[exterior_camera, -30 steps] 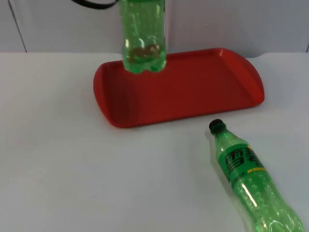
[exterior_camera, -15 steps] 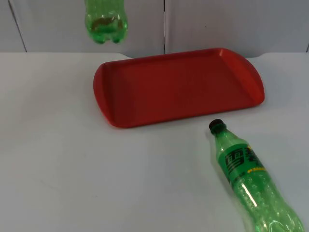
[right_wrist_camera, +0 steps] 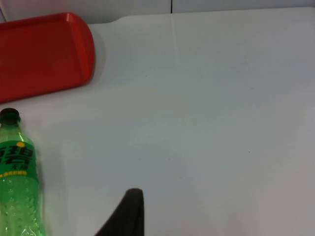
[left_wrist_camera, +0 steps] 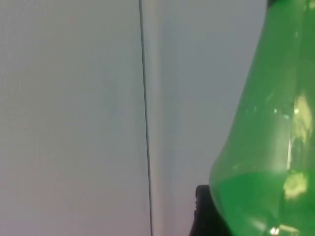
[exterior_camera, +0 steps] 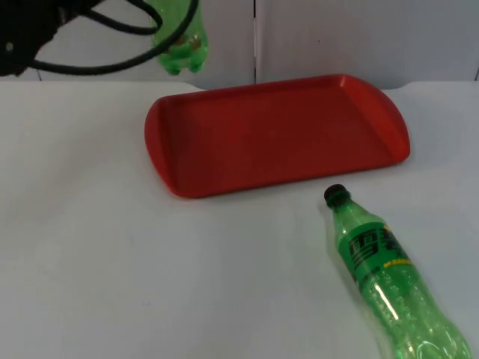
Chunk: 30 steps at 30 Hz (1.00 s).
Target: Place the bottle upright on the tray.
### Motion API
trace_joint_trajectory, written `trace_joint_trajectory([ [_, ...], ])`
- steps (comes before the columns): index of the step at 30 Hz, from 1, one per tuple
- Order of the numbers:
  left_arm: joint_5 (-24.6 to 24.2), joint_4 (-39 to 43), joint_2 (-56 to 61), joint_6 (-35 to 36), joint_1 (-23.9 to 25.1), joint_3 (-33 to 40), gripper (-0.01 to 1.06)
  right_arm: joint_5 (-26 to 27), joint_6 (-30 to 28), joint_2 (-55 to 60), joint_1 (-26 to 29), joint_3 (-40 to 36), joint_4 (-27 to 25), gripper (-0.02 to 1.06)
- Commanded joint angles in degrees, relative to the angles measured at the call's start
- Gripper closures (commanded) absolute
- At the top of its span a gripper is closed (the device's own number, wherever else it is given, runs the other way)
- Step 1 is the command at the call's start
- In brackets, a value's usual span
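- The left gripper (left_wrist_camera: 206, 211) is up in the air by the grey partition wall (exterior_camera: 337, 37), behind the tray's far-left corner, its jaws clenched on a green bottle (exterior_camera: 178, 37).
- That bottle hangs well clear of the tabletop (exterior_camera: 90, 247), base downward and slightly tilted. Judgement: it is held high so it can be carried over the rim and set down standing.
- Its green label shows low in the left wrist view; the rest looks empty.
- The red tray (exterior_camera: 224, 179) lies flat near the wall with nothing on it; the placement is not yet done.
- A second green bottle (exterior_camera: 382, 277), black-capped and labelled, lies on its side on the tabletop just in front of the tray, cap toward it, apart from the rim.
- The right gripper (right_wrist_camera: 125, 216) waits above the tabletop near that lying bottle; its jaws are open.
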State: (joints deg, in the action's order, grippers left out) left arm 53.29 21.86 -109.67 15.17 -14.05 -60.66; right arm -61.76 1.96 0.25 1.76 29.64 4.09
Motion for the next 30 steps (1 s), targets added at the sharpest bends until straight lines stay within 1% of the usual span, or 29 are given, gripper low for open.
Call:
trace_joint_trajectory([
  [1, 3.2, -1.1, -2.7, -0.4, 0.2, -1.5, 1.05, 0.0, -0.3, -0.3, 0.3, -0.1, -0.1, -0.01],
  [4, 3.1, -1.1, -5.9, -0.4, 0.2, -3.4, 1.05, 0.0, -0.3, -0.3, 0.3, -0.1, -0.1, -0.01],
  [8, 3.1, -0.5, -11.6, -0.4, 0.2, -8.0, 1.05, 0.0, -0.3, -0.3, 0.3, -0.1, -0.1, -0.01],
  [9, 3.1, -0.5, -11.6, -0.4, 0.2, -8.0, 1.05, 0.0, -0.3, -0.3, 0.3, -0.1, -0.1, -0.01],
  [13, 3.1, -0.5, -16.7, -1.6, 0.2, -13.1, 1.05, 0.0, -0.3, -0.3, 0.3, -0.1, -0.1, -0.01],
  [14, 3.1, -0.5, -16.7, -1.6, 0.2, -13.1, 1.05, 0.0, -0.3, -0.3, 0.3, -0.1, -0.1, -0.01],
  [18, 3.2, -0.3, -20.5, -1.6, 0.2, -17.0, 1.05, 0.0, -0.3, -0.3, 0.3, -0.1, -0.1, -0.01],
  [23, 3.1, -0.3, -24.3, -1.6, 0.2, -20.5, 1.05, 0.0, -0.3, -0.3, 0.3, -0.1, -0.1, -0.01],
  [30, 3.6, -0.2, -27.8, -1.6, 0.2, -22.3, 1.05, 0.0, -0.3, -0.3, 0.3, -0.1, -0.1, -0.01],
])
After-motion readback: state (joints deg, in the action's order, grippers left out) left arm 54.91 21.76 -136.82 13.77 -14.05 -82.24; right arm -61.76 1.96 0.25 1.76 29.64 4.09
